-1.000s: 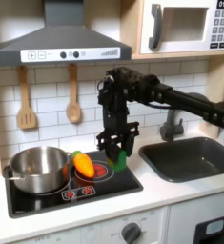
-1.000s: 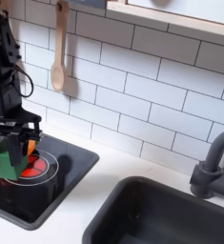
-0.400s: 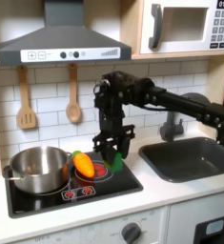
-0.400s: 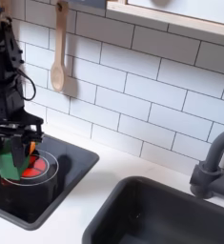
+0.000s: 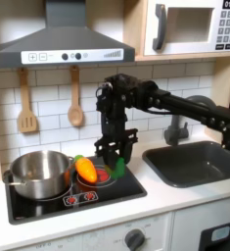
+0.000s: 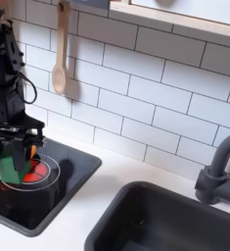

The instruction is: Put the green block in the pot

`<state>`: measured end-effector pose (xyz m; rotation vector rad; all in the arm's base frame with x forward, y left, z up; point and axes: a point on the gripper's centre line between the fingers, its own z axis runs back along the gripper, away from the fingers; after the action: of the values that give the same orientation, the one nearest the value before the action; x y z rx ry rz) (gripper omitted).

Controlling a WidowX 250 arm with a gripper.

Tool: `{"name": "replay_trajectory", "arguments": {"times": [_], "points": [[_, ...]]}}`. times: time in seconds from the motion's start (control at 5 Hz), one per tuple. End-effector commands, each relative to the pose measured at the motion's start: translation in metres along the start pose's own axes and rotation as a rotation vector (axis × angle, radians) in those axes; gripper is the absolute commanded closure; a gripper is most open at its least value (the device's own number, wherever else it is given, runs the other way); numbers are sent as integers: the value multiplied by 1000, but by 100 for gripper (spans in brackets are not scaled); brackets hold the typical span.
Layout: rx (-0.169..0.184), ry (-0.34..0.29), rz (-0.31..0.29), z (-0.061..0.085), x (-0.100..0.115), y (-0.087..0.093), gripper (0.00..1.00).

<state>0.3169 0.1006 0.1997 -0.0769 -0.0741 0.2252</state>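
Toy kitchen, black hob [image 5: 48, 203] set in a white worktop [image 5: 175, 201], white tiled wall behind. The gripper [image 5: 116, 162] hangs low over the back right part of the hob in the first exterior view, its black arm [image 5: 175, 101] reaching in from the first exterior view's right. In the second exterior view the gripper [image 6: 16, 149] sits at the left edge, fingers [image 6: 28, 145] pointing down and narrowed onto the green block [image 6: 11, 163], which stands between them; whether the block's base touches the hob cannot be told. In the first exterior view the green block [image 5: 117, 167] shows just under the fingertips, beside the red burner ring [image 5: 102, 176]. The pot [image 5: 38, 173] stands on the left side of the hob, apart from the block, with an orange toy vegetable [image 5: 85, 169] lying between pot and gripper, close against the pot's rim. A small red piece [image 6: 31, 173] lies on the burner ring near the block in the second exterior view. Two wooden utensils [image 5: 75, 101] hang on the wall; dark sink [image 5: 198, 162] and grey tap [image 6: 212, 175] lie to the right in both exterior views.
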Motion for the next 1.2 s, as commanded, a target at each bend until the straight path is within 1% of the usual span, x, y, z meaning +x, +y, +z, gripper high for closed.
{"name": "replay_trajectory", "arguments": {"times": [0.0, 0.2, 0.4, 0.6, 0.8, 1.0], "points": [[-18, 23, 15, 6, -4, 0, 100], [-39, 9, 27, 17, -3, -3, 100], [-34, 4, 24, 19, 0, -4, 100], [-39, 1, 33, 23, 1, -3, 100], [-30, -23, 56, 31, 4, 5, 100], [-29, -49, 70, 40, 7, 9, 100]]}}
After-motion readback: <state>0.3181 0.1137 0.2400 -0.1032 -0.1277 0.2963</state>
